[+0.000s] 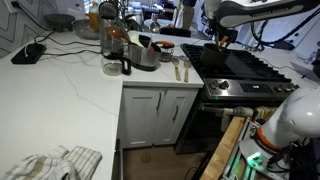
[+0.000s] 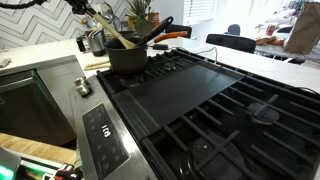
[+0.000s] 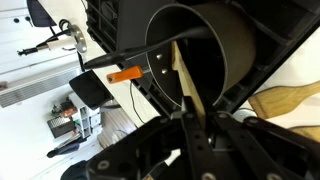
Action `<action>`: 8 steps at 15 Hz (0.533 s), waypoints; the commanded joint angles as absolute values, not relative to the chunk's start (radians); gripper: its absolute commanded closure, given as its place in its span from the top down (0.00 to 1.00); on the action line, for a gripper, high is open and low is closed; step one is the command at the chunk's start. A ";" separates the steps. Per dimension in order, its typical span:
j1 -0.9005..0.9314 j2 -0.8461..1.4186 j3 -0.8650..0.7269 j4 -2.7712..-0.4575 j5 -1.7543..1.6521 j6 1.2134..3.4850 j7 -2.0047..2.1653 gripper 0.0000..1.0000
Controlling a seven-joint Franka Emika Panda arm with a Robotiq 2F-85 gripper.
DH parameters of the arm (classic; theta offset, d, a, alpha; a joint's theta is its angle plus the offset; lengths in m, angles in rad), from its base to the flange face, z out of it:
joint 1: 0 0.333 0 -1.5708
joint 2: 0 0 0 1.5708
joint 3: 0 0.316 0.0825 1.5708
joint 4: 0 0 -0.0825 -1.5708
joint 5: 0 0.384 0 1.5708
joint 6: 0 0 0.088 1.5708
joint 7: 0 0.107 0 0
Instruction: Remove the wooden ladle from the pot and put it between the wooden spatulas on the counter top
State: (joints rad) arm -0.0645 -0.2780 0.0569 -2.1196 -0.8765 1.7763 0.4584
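The wooden ladle (image 3: 187,82) is a pale, smooth stick of light-tan wood. Its thin straight handle rises on a slant out of the pot (image 3: 200,45), and its lower end is inside the dark round mouth. The gripper (image 3: 192,128) has its jaws clamped on the upper handle, one dark finger on each side. The bowl of the ladle is hidden down in the pot in the wrist view. In an exterior view the ladle (image 2: 113,30) leans up and to the left, and the gripper is mostly cut off by the top edge.

The pot (image 2: 130,55) is deep and matte black, and stands at the far left corner of the stove (image 2: 250,125). Just to its right, a flat black griddle plate (image 2: 185,90) lies over the iron grates.

To the left of the stove, two wooden spatulas (image 1: 177,69) lie side by side, slightly apart, on the white, faintly veined counter (image 1: 70,95). They are small and hard to make out. A shiny steel pot (image 1: 146,56) stands just behind them. A crumpled checked cloth (image 1: 55,162) lies at the near left edge.

In the wrist view, the flat tan end of one spatula (image 3: 285,100) shows at the right, partly cut off.
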 commanded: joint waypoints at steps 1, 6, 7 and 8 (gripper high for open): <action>-0.042 -0.314 0.081 -2.137 -0.948 1.764 0.505 0.03; -0.012 -0.321 0.117 -2.144 -1.021 1.762 0.547 0.03; -0.005 -0.324 0.125 -2.149 -1.038 1.762 0.555 0.03; 0.003 -0.326 0.131 -2.154 -1.052 1.762 0.562 0.03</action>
